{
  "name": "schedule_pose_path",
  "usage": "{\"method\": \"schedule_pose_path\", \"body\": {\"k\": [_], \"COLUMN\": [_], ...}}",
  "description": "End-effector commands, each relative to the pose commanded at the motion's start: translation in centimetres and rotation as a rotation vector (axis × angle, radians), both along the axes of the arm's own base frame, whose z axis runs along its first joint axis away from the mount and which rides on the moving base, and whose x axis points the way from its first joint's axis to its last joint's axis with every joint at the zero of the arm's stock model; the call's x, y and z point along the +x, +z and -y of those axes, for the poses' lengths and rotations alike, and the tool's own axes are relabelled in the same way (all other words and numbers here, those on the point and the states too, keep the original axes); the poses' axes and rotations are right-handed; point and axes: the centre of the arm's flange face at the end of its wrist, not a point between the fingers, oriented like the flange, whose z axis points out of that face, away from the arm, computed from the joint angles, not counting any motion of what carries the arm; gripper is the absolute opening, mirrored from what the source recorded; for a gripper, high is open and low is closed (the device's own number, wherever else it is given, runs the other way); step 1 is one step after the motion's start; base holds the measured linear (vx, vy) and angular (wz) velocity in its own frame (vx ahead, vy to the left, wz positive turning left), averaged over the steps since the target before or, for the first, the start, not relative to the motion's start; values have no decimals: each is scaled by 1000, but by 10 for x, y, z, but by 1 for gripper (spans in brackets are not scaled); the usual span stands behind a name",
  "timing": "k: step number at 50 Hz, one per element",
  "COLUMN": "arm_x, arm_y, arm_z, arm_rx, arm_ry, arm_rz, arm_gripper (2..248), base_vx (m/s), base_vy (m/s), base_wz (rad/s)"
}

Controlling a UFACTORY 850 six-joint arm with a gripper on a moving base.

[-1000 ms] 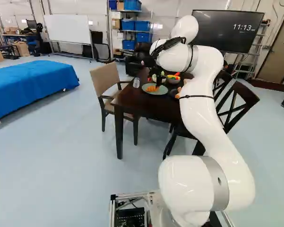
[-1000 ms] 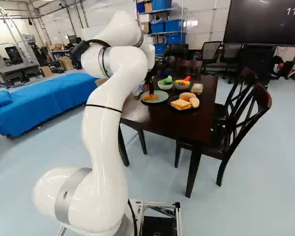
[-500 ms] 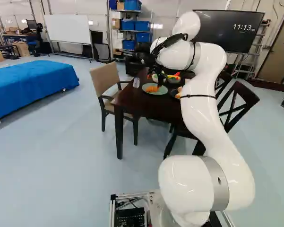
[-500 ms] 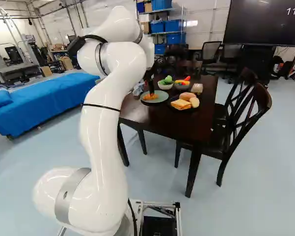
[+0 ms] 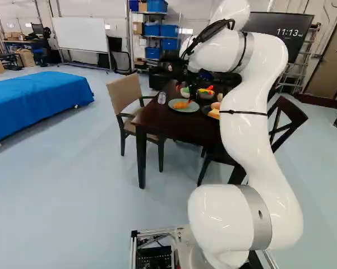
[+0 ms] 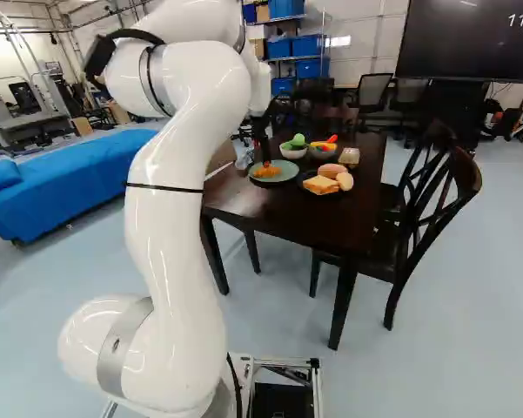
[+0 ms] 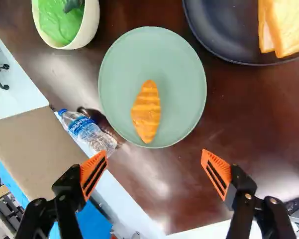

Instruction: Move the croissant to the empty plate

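Note:
In the right base view my gripper [image 6: 262, 146] hangs over the near side of the green plate [image 6: 286, 171]. The wrist view shows the gripper [image 7: 154, 167] open, its orange pads wide apart with nothing held between them. Ahead of the fingers lies the croissant [image 7: 147, 111], resting on the pale green plate [image 7: 184, 89] a little off its centre and touching neither pad. No other food is on that plate.
Beside the green plate are a dark plate [image 7: 219, 45] with bread, a white bowl [image 7: 92, 25] holding green food, and a water bottle [image 7: 87, 130]. A chair [image 5: 125, 92] stands at the table [image 5: 157, 120]. Another bowl [image 6: 323, 153] holds colourful food.
The arm has drawn up and back, its upper links shifting right in the left base view and left in the right one. The croissant stays on the green plate.

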Motion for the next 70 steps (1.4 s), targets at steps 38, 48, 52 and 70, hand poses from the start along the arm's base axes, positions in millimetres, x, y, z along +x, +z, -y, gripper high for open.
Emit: {"method": "schedule_pose_path", "body": {"k": [38, 48, 52, 70], "arm_x": [-78, -96, -103, -137], "arm_y": [43, 43, 43, 44], "arm_z": [-9, -10, -10, -10], "arm_rx": [1, 2, 3, 5], "arm_ry": [-1, -3, -5, -13], "arm_rz": [-5, -18, -22, -41], "arm_gripper": [247, 247, 247, 247], "base_vx": [0, 0, 0, 0], "base_vy": [0, 0, 0, 0], "base_wz": [0, 0, 0, 0]}}
